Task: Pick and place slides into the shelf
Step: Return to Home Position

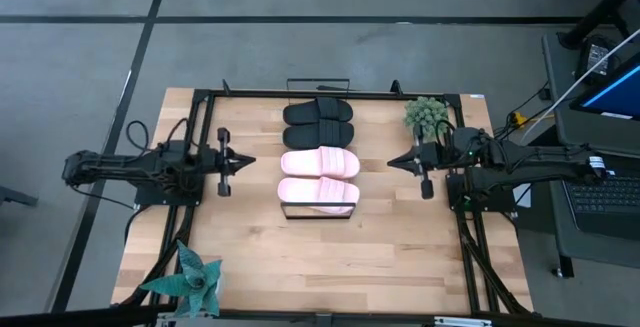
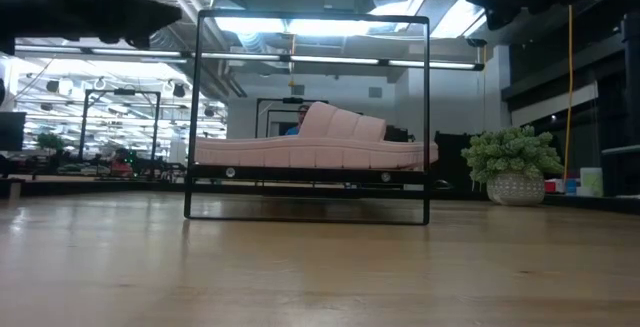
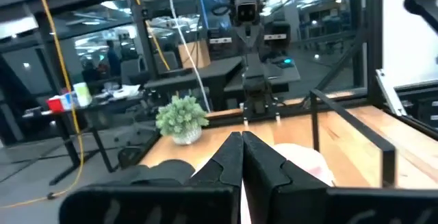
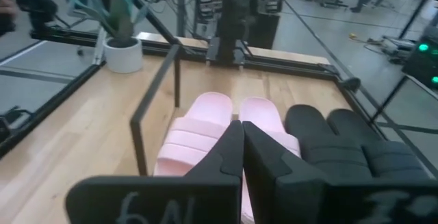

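Though between left pincer (image 1: 248, 162) and right pincer (image 1: 391, 162), slides (image 1: 319, 163) untouched.

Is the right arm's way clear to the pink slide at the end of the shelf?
Probably yes. The right gripper, shut, sits beside the open long side of the shelf. The end pink slide lies diagonally off it, and the wire rails stand only at the short ends.
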